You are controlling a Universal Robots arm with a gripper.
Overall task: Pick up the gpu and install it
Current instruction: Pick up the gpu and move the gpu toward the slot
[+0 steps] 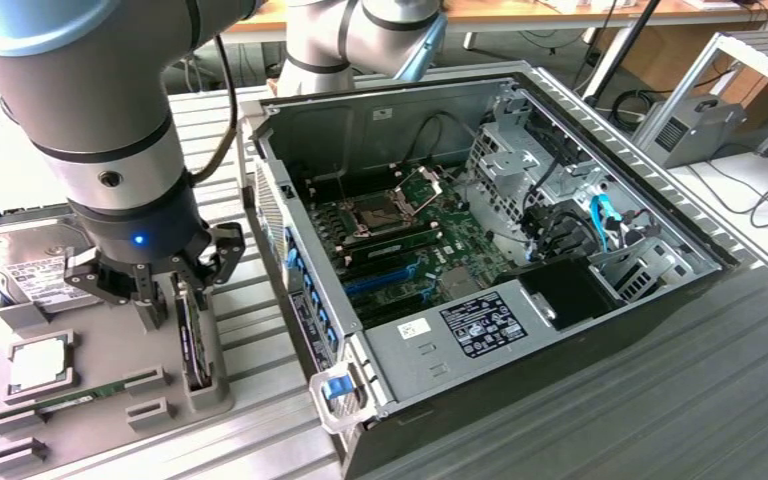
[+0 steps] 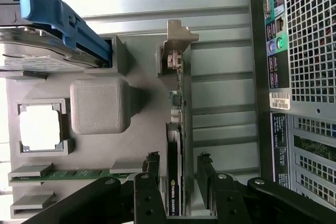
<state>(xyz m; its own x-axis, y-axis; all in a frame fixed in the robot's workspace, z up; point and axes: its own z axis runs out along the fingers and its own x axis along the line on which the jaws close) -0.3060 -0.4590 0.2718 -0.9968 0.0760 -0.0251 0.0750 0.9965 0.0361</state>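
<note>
The gpu (image 2: 175,145) stands edge-on in a slot of the grey holder tray (image 2: 142,145), its silver end bracket (image 2: 177,35) at one end. In the exterior view the gpu (image 1: 196,345) is a dark thin card on the tray (image 1: 104,335), at that view's left beside the computer case. My gripper (image 2: 177,167) is open and straddles the card, one black finger (image 2: 152,163) on each side with a gap to the card. My gripper (image 1: 171,300) sits low over the end of the card away from the hard drive.
The open computer case (image 1: 678,235) lies at the exterior view's right, its motherboard (image 1: 471,240) with blue slots exposed. On the tray sit a hard drive (image 1: 24,262) with a blue bracket (image 2: 63,19), a CPU (image 1: 40,365) and a RAM stick (image 1: 84,398). The case's rear panel (image 2: 310,40) is close to the card.
</note>
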